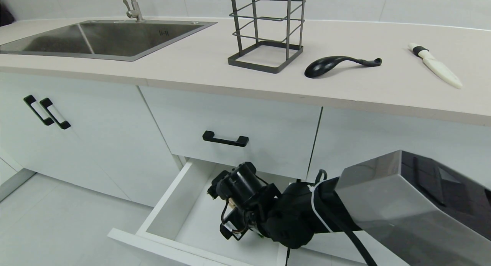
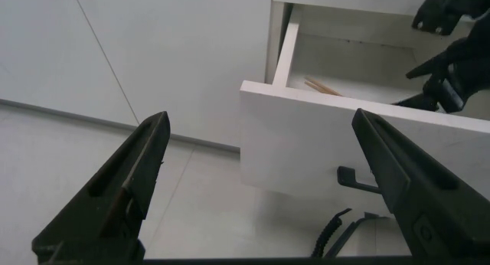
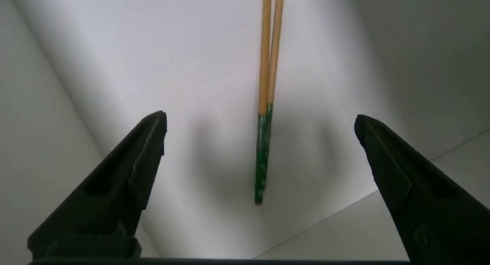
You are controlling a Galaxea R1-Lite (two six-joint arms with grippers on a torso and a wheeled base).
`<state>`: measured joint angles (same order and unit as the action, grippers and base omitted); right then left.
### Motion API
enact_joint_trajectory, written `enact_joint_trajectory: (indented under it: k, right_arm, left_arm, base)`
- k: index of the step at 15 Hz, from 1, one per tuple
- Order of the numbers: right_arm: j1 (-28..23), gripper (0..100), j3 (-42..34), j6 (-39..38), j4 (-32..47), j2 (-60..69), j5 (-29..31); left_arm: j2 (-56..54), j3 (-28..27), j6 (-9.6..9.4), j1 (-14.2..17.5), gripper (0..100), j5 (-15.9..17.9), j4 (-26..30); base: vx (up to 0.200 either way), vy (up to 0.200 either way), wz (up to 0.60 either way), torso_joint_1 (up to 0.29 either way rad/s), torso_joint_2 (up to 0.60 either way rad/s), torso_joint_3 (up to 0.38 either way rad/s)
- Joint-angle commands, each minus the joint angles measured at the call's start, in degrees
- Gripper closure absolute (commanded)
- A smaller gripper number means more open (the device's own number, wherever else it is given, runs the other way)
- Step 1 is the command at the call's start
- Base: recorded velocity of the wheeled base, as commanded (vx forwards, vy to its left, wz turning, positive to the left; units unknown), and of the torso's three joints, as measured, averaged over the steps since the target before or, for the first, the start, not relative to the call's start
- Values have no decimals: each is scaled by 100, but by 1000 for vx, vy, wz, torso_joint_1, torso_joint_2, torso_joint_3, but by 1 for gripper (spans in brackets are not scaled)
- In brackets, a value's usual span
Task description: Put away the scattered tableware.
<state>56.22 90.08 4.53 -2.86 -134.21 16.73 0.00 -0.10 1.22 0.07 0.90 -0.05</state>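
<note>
Head: right gripper (image 1: pixel 227 204) sits inside open white drawer (image 1: pixel 163 204). Black plastic ladle (image 1: pixel 330 65) and white knife with black band (image 1: pixel 435 65) lie on beige counter (image 1: pixel 184 70), ladle beside grey wire rack (image 1: pixel 266 32).
Left wrist: left gripper (image 2: pixel 260 123) fingers apart, empty, facing drawer front.
Right wrist: fingers apart, empty, over green-tipped wooden chopsticks (image 3: pixel 268 58) on drawer floor.
</note>
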Motion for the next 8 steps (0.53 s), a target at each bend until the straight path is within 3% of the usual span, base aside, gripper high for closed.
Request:
enact_joint_trajectory:
  k: [1, 5, 6, 8]
  right_arm:
    - [108, 0, -87, 12, -250, 360, -64]
    - [196, 0, -1177, 232, -1375, 1072, -609]
    - [187, 0, -2047, 715, -1972, 1547, -969]
    - [170, 0, -2732, 1471, -2482, 1925, -1374]
  left_arm:
    - [0, 1, 1, 1, 0, -2, -4]
    - [0, 1, 1, 1, 0, -2, -4]
    - [0, 1, 1, 1, 0, -2, 5]
    - [0, 1, 1, 1, 0, -2, -4]
  base:
    - [0, 0, 0, 0, 0, 0]
    - [0, 0, 0, 0, 0, 0]
    - [0, 0, 0, 0, 0, 0]
    - [0, 0, 0, 0, 0, 0]
